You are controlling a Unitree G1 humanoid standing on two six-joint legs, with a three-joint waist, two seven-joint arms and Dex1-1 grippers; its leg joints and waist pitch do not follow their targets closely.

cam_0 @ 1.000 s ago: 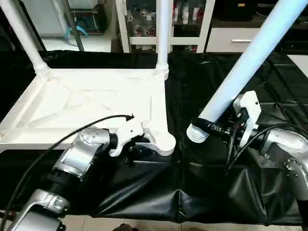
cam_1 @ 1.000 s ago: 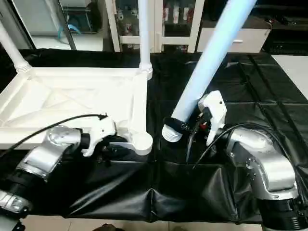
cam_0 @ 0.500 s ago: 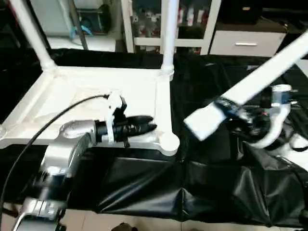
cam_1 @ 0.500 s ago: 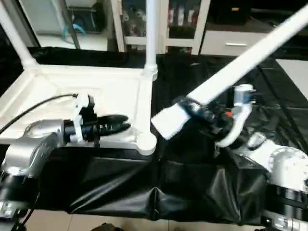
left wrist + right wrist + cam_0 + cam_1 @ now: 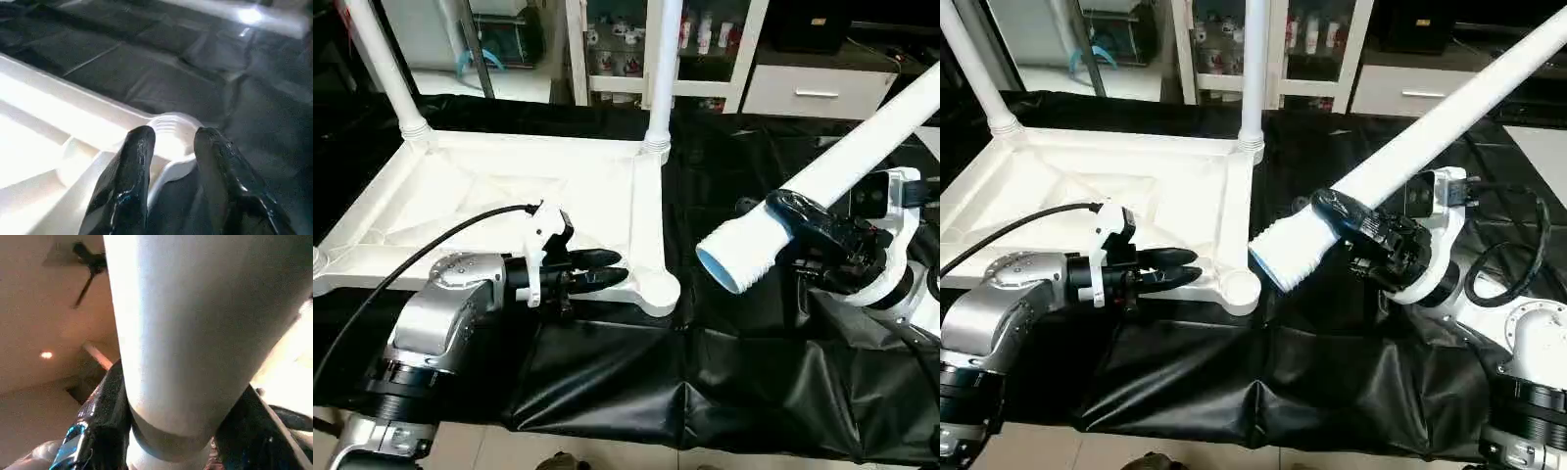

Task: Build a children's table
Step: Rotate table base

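Right gripper (image 5: 1356, 227) clamped leg (image 5: 1400, 162), threaded end toward tabletop (image 5: 509, 196) corner socket (image 5: 658, 287) — left gripper (image 5: 612, 269) beside socket, jaws narrow, empty, raised above the tabletop.

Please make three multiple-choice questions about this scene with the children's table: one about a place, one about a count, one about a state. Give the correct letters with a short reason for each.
1. Where does the left gripper point?
A. at the empty near corner socket of the tabletop
B. at a far corner socket
C. at the cabinet behind

2. How many legs stand in the tabletop's sockets?
A. none
B. two
C. four

3. What is the state of the right gripper?
A. open and empty
B. shut on the loose leg
C. resting flat on the black cover

Answers:
1 A: in the left wrist view its fingers frame the round empty socket.
2 B: one leg rises from the far left corner, another from the far right corner.
3 B: its black fingers clasp the leg near the ribbed end, which hangs tilted above the cover.
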